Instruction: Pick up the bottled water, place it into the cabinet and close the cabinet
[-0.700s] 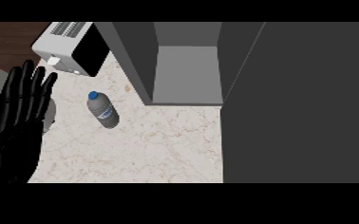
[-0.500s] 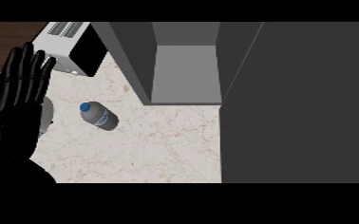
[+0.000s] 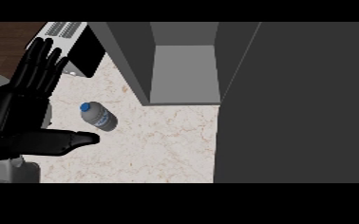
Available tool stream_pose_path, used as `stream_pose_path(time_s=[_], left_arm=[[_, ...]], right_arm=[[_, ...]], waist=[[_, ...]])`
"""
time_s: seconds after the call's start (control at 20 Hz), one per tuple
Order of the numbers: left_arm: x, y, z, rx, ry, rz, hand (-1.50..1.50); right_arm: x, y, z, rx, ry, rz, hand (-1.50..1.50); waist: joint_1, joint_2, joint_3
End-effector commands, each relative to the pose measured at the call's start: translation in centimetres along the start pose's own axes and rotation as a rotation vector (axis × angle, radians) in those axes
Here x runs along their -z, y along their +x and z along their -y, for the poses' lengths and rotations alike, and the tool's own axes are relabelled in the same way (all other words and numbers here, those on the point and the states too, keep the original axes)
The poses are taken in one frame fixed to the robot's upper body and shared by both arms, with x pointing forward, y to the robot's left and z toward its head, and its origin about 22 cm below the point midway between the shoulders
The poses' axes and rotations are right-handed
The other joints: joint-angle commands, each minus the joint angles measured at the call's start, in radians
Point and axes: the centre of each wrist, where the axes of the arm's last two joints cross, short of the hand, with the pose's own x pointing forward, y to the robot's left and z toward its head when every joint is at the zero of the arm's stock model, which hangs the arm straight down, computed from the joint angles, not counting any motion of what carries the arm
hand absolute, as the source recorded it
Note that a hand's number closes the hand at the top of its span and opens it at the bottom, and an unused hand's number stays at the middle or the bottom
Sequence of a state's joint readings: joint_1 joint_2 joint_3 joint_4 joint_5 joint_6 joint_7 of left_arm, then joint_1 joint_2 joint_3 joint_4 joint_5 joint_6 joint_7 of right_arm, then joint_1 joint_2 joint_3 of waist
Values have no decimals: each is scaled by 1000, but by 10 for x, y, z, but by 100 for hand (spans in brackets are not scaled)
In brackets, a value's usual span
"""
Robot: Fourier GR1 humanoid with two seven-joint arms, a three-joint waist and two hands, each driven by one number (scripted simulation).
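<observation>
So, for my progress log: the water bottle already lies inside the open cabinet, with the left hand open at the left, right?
Not quite. The head view shows the water bottle lying on the marble counter, outside the open cabinet; the left hand is open at the left.

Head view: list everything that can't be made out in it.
- Right hand: shows nowhere in the head view.
- Left hand: wrist side cut off by the left edge.
- Bottled water: label too small to read.
- Cabinet: far part cut off by the upper edge.
- White appliance: cut by the upper edge, partly behind the left hand's fingers.
- Dark panel: hides the counter at the right.
</observation>
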State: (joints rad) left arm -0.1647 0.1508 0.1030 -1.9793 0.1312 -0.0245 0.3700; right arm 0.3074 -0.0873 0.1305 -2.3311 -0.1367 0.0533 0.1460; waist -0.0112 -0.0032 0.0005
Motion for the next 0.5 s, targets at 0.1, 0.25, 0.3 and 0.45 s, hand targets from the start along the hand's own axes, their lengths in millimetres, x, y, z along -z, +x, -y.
stream_pose_path(time_s=[0.1,0.25,0.3,0.45], left_arm=[[-32,17,7,-7,-1,-45,-150],[-18,8,21,-3,43,-82,-150],[-25,10,28,5,28,-90,-150],[-33,10,10,33,26,-112,-150]], right_arm=[[-22,21,-10,21,7,-33,-150],[-37,41,4,13,6,-31,-150],[-37,35,-20,31,11,-48,-150],[-28,39,-2,31,-8,-52,-150]], waist=[[10,0,0],[2,1,0],[4,0,0],[9,2,0]])
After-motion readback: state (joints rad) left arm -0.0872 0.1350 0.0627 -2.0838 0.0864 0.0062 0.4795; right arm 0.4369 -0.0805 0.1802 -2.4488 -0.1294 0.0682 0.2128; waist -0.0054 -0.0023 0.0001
